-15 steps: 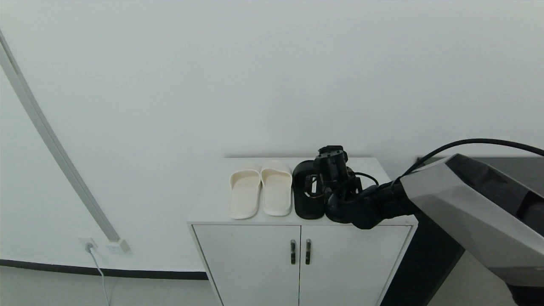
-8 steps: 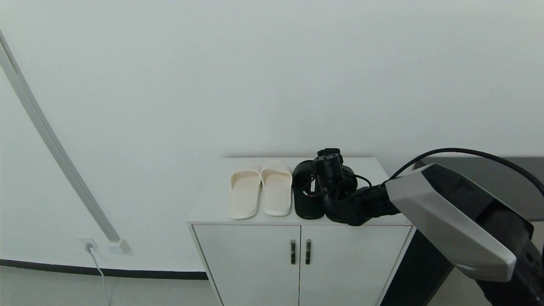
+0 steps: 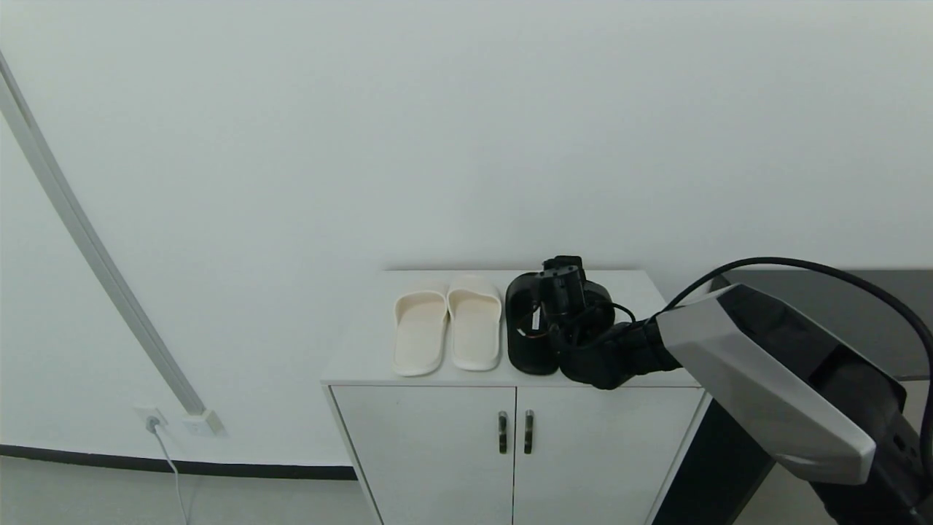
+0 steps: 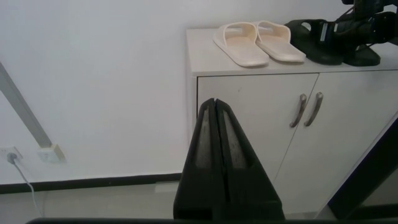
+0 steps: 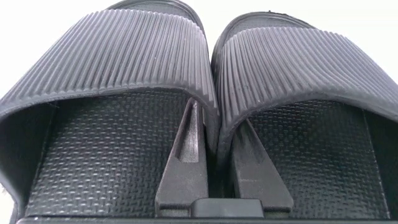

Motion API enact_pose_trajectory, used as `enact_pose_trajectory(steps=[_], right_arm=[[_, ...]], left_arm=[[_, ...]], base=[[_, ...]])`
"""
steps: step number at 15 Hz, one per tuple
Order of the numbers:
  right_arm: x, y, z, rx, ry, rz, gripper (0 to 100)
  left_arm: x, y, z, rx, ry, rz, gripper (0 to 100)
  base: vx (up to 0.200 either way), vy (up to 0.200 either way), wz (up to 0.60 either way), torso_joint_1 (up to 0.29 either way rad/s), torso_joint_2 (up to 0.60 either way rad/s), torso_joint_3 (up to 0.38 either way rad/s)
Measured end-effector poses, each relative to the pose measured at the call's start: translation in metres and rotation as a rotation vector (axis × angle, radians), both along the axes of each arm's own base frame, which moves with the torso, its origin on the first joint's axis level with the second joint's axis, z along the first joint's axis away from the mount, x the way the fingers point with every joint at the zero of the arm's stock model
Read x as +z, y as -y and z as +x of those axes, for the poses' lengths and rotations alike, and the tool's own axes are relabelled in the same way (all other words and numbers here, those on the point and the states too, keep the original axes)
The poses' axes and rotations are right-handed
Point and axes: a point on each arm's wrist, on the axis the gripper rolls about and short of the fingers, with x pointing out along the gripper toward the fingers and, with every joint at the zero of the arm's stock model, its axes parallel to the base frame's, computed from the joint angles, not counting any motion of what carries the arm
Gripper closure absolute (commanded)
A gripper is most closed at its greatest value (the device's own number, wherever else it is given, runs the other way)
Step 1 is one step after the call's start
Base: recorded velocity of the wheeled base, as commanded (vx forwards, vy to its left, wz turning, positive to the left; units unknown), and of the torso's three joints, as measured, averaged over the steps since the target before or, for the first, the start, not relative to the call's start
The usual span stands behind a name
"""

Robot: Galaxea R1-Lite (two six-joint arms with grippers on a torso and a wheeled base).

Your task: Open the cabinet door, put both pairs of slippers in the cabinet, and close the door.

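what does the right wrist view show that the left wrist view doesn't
Only right wrist: the right claw, one finger inside each of the black slippers, pinching their inner sides together under the ribbed straps. Only left wrist: the shut left claw, the white slippers, and the cabinet doors closed with their handles. Both: the black slippers.

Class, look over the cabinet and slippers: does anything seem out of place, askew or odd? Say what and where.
Nothing is spilled or damaged. One oddity: the right gripper pinches the black slippers on top while both cabinet doors are shut. The cream slippers lie neatly paired.
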Motion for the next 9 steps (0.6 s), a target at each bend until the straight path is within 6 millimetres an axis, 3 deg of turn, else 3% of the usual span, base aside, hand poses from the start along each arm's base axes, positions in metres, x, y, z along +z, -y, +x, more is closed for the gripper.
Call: enact_pose_trajectory(steps=[2,4,6,9], right_arm=[[0.013,0.003,-0.008,0.004,0.004,-0.005,100],[0.031,0.009,-0.028,0.051,-0.004,-0.01,100],[0.043,0.015,-0.058,0.152,-0.009,-0.025,100],[0.052,0.031,-0.126,0.385,-0.003,-0.051,100]], left_arm=[[0.0,0.0,0.0,0.0,0.0,0.0,100],[0.0,0.0,0.0,-0.001,0.0,0.001,100],[0.0,0.0,0.0,-0.001,0.0,0.001,100],[0.0,0.0,0.0,-0.006,0.0,0.003,100]], base=[[0.0,0.0,0.0,0.0,0.0,0.0],[0.0,0.0,0.0,0.0,0.0,0.0],[0.0,0.0,0.0,0.0,0.0,0.0],[0.0,0.0,0.0,0.0,0.0,0.0]])
